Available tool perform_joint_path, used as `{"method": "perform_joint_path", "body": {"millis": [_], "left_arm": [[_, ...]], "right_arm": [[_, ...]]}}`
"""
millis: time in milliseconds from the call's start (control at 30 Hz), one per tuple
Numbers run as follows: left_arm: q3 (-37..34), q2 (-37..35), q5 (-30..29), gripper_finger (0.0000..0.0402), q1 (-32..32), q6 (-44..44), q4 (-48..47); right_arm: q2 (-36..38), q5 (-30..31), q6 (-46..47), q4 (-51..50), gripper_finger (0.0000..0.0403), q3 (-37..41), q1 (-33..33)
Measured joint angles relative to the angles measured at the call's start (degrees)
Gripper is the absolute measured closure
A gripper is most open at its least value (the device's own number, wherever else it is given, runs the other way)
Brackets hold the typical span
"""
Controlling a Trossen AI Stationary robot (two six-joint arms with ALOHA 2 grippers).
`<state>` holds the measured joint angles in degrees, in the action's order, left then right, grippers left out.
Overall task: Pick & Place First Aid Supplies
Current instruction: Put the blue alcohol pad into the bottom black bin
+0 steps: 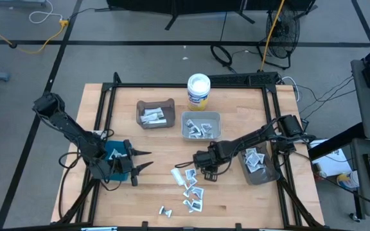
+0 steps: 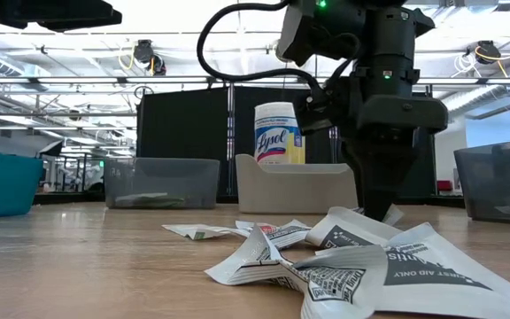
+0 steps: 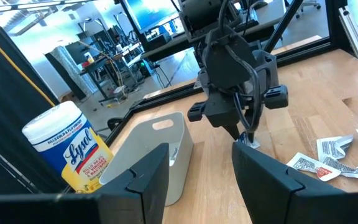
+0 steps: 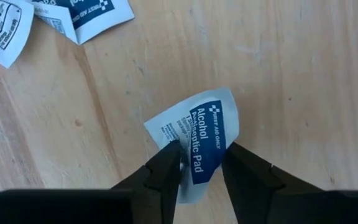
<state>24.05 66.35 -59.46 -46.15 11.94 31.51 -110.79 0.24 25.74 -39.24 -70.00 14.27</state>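
High view had four bins on the wooden table (image 1: 236, 212): a brown bin (image 1: 155, 114) and a grey bin (image 1: 201, 126) side by side near the far edge, plus a dark bin (image 1: 260, 165) by the right edge, all three with packets in them, and a teal bin under the left arm. One wipes tub (image 1: 198, 90) stood just behind the grey bin. Two arms, one per side.

Loose packets (image 1: 189, 186) lay scattered near the front middle of the table, roughly ten or so, too bunched up to count exactly, with a couple more (image 1: 165, 210) off on their own close to the front edge.

Right gripper (image 4: 199, 163) was down at the top of that pile, its fingers pinched on the lower end of one alcohol pad packet (image 4: 199, 134), which curled up between them just over the wood. In the low view it came straight down behind the crumpled packets.

Left gripper (image 1: 144, 160) hung over the left half of the table with its fingers spread apart and nothing between them, pointed toward the middle. Plenty of bare wood sat between the two grippers and along the front left.

A black frame ran round the table edges. Beyond that was grey floor with cables, a fan, and in the low view a big open workshop with ceiling rails.
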Motion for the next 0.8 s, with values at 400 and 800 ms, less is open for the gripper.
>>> {"method": "perform_joint_path", "body": {"millis": [400, 800], "left_arm": [[0.02, 0.0, 0.0, 0.022, 0.0, -0.07, -0.03], [0.02, 0.0, 0.0, 0.022, 0.0, -0.47, -0.02]], "right_arm": [[7.27, 4.23, -0.75, -0.62, 0.031, 0.3, 2.12], [13.92, 7.46, 2.04, -2.41, 0.0314, 1.86, 5.08]]}}
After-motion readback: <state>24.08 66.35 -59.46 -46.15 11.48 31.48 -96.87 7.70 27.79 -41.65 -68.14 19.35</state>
